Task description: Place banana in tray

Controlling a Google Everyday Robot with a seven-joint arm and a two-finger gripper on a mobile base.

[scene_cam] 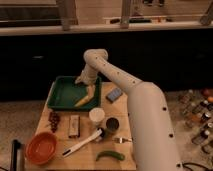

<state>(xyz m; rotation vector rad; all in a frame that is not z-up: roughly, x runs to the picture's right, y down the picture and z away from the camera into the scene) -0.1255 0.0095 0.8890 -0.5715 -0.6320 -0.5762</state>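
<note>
The yellow banana (83, 101) lies inside the dark green tray (62, 93), near its right front corner. The tray stands at the back left of the wooden table. My gripper (88, 90) is over the tray's right side, just above and beside the banana's upper end. The white arm reaches in from the lower right and bends over the tray.
A blue sponge (114, 94) lies right of the tray. In front are a white cup (96, 116), a dark cup (112, 125), a white-handled brush (82, 143), a green pepper-like vegetable (110, 155), an orange bowl (40, 147), grapes (54, 120) and a small bar (74, 125).
</note>
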